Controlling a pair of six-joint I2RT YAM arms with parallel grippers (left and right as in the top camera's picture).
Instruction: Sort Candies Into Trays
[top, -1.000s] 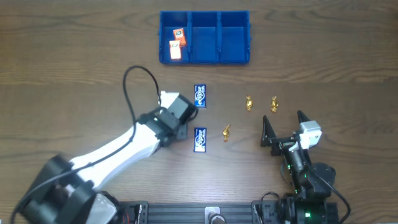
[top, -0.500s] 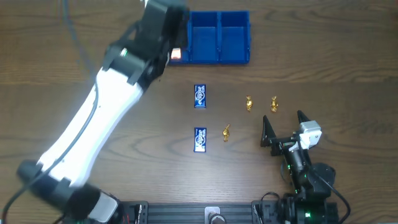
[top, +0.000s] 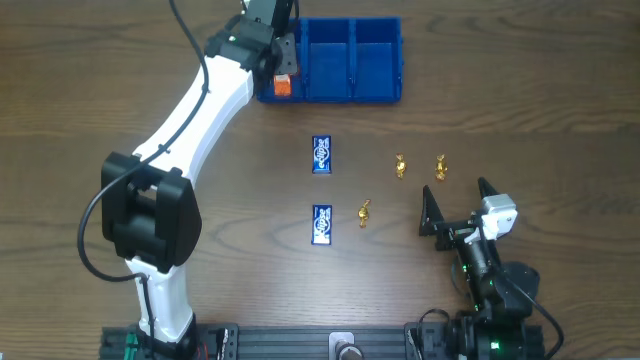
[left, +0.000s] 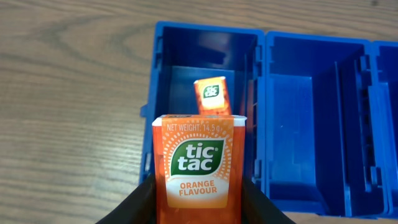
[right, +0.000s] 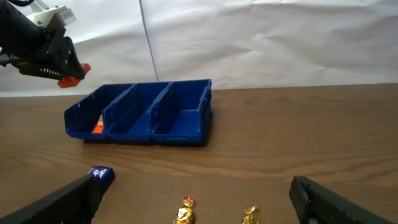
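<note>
A: Since a second ago, the left arm (top: 200, 110) has swung from mid-table, beside the blue packets (top: 321, 155), up to the left end of the tray (top: 355, 95). The right arm, the packets and the gold candies (top: 400, 165) are unmoved.

B: Top view. What room is there?

A: The tray sits toward the far edge of the table (top: 560, 110), with open wood on both its sides. The left gripper (top: 283, 78) is at the front of the left end compartment. The two blue packets lie mid-table, one behind the other, apart. The three gold candies lie to their right, none touching. The right gripper (top: 458, 205) is held high by its base, near the closest candy, with a gap between.

B: Its jaws?

A: Spread wide, with nothing between them.

B: Left wrist view?

A: The left jaws are clamped on an orange box (left: 198, 171), upright, with a finger on each narrow side. The box hangs over the near wall of the end compartment. A second orange box (left: 210, 95) lies farther in on that compartment's floor, apart from the held one.

B: Right wrist view?

A: The left gripper is lifted well above the tray's end, with orange showing at its tip. An orange patch shows inside the end compartment. The right fingers (right: 62, 202) stand far apart at either side. One blue packet and two gold candies lie on the wood between them and the tray.
</note>
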